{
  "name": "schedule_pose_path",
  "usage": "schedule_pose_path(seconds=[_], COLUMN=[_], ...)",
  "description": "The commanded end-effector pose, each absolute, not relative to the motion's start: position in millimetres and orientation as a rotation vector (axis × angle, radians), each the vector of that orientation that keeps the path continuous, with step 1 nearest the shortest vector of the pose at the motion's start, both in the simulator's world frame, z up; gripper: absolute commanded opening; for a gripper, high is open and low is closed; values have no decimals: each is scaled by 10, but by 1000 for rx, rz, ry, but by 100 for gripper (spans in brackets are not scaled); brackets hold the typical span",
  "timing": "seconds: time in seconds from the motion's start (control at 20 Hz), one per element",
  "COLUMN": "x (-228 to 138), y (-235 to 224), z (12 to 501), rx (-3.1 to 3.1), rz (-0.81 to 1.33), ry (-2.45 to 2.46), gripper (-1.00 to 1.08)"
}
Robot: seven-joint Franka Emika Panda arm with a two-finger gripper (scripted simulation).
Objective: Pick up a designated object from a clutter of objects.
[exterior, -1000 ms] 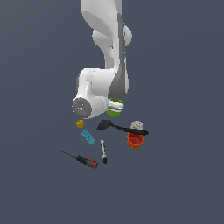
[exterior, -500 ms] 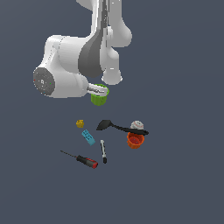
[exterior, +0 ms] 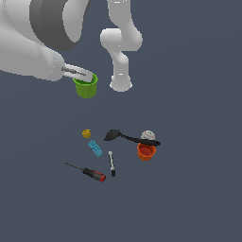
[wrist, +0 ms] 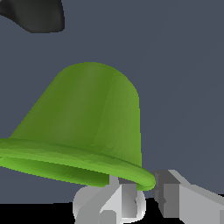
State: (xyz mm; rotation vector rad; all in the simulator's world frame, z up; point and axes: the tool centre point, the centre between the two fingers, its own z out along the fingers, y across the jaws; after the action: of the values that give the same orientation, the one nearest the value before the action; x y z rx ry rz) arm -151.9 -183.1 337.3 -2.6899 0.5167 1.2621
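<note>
We see the small lime-green tapered plastic cup [exterior: 86, 87] held upright in the air, well above the clutter. The silver gripper [exterior: 83, 75] is clamped on its thick rim; in the wrist view the cup [wrist: 87, 127] fills the frame, with one finger [wrist: 175, 192] just outside the rim. Below lie the orange-red cup [exterior: 146, 151], black spatula [exterior: 127, 137], white-grey ball [exterior: 148, 135], yellow block [exterior: 86, 133], cyan brick [exterior: 96, 148], marker [exterior: 111, 163] and red-and-black-handled screwdriver [exterior: 87, 172].
</note>
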Motion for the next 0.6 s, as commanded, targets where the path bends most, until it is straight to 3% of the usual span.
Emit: schedule_pose_path(seconds=[0.0,0.55], x=[-1532,-1535], y=[-2005,-2563], z=[3595,4260], rx=[-2690,-2691], rz=[1263,1261], ry=[517,511], gripper=[-100,-100])
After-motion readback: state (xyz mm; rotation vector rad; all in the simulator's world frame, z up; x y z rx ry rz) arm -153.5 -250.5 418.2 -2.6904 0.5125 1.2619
